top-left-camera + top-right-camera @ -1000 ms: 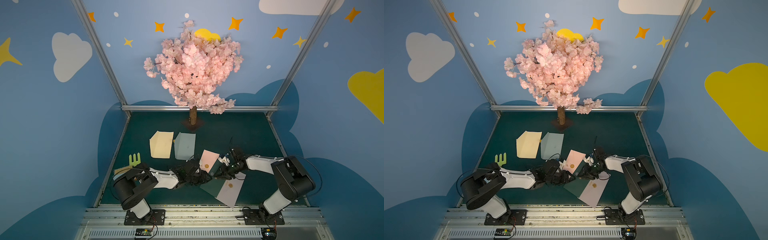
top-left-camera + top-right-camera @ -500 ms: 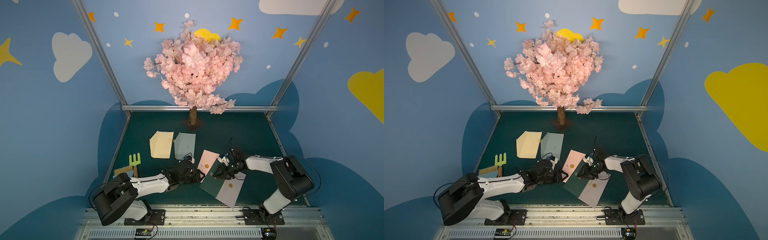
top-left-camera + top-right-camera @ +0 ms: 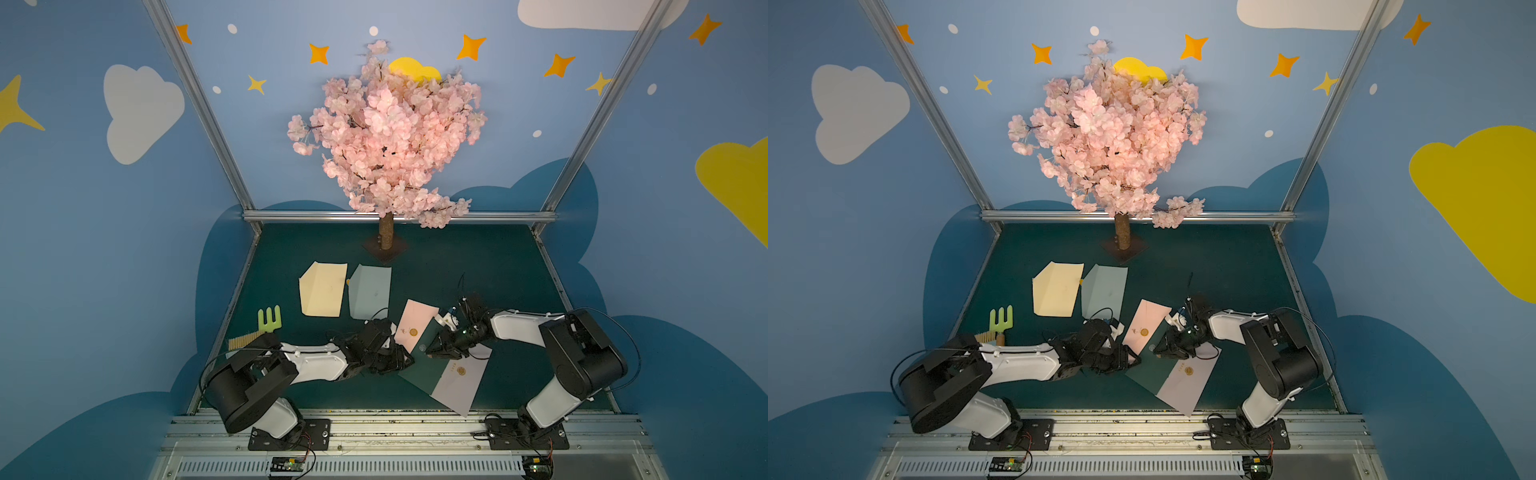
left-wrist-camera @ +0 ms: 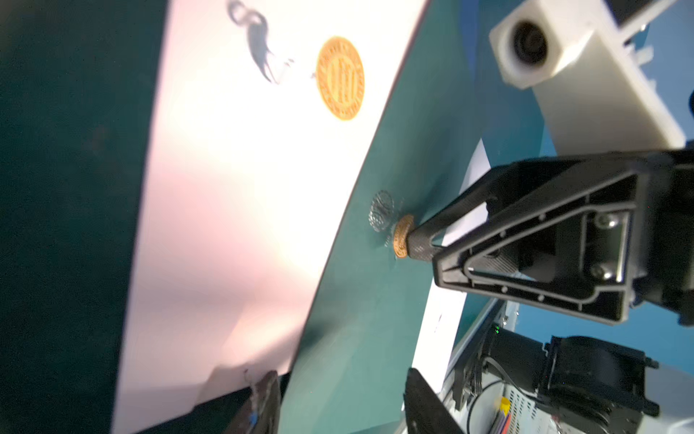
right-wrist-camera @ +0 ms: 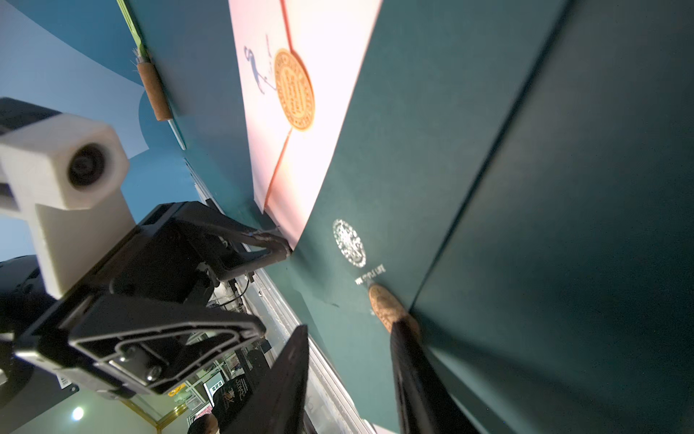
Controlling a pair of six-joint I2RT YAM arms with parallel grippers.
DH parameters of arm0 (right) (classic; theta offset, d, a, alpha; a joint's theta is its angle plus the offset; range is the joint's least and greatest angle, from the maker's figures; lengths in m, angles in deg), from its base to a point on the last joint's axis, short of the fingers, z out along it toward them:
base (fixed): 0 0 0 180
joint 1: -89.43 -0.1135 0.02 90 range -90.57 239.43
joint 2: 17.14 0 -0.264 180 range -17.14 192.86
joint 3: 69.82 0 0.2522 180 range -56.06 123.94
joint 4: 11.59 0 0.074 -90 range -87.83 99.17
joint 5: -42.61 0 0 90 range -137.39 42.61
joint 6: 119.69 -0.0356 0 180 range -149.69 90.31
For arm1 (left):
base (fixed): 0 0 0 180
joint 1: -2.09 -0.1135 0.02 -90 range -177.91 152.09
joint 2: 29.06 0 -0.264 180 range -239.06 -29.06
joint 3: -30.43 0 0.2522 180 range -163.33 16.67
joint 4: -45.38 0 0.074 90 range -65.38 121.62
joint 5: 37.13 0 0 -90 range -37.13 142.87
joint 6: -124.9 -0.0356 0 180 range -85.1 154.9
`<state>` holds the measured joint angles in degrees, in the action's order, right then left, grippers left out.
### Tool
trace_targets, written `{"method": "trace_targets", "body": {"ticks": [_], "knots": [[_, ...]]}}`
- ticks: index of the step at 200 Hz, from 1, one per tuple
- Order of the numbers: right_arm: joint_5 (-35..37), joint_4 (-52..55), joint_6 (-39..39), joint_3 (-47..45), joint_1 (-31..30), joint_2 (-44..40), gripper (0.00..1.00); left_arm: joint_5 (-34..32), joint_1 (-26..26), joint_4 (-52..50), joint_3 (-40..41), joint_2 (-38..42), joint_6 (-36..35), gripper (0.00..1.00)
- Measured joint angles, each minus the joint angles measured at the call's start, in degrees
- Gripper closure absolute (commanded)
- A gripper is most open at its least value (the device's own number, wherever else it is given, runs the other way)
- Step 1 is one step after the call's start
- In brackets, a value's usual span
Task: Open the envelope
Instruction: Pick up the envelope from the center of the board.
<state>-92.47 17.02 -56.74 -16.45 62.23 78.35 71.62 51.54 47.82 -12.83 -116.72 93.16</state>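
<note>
The dark green envelope point(image 3: 419, 370) point(image 3: 1148, 374) lies flat at the front middle, partly over a pink envelope point(image 3: 417, 322) and a lavender one point(image 3: 457, 382). Its gold seal point(image 5: 386, 304) point(image 4: 402, 236) sits on the flap's edge beside a silver emblem point(image 5: 349, 242). My right gripper point(image 3: 432, 354) point(image 5: 349, 375) is open, with one fingertip point(image 4: 417, 244) pressed on that seal. My left gripper point(image 3: 405, 361) point(image 4: 343, 406) is open too. It lies low at the green envelope's left edge, one finger point(image 4: 263, 398) by the pink envelope's corner.
A cream envelope point(image 3: 322, 291) and a light blue envelope point(image 3: 370, 291) lie further back. A green toy fork point(image 3: 270, 319) and a brush point(image 3: 243, 341) lie at the left edge. The blossom tree point(image 3: 386, 237) stands at the back middle. Metal rails border the mat.
The left arm's shoulder and elbow swung out to the left and partly back, while its gripper stayed by the envelopes' left edge. The right gripper has hardly moved.
</note>
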Motion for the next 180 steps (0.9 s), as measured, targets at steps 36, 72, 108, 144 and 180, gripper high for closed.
{"method": "trace_targets", "body": {"ticks": [36,72,108,144,180], "knots": [[-0.4,0.0,0.1,0.3,0.0,0.4,0.6,6.1,0.2,4.7,0.4,-2.8,0.4,0.48],[-0.7,0.1,0.1,0.5,0.0,0.7,0.6,9.9,0.6,12.9,3.1,-4.8,2.7,0.49],[-1.0,0.2,0.3,0.8,0.0,1.1,0.59,11.6,0.8,21.8,3.7,-8.7,5.8,0.5],[-1.1,0.1,0.3,0.9,-0.1,1.3,0.6,12.0,0.9,29.3,2.0,-13.8,9.0,0.53],[-1.0,0.1,0.3,0.9,-0.3,1.3,0.6,10.8,0.9,30.7,0.2,-15.6,9.9,0.78]]}}
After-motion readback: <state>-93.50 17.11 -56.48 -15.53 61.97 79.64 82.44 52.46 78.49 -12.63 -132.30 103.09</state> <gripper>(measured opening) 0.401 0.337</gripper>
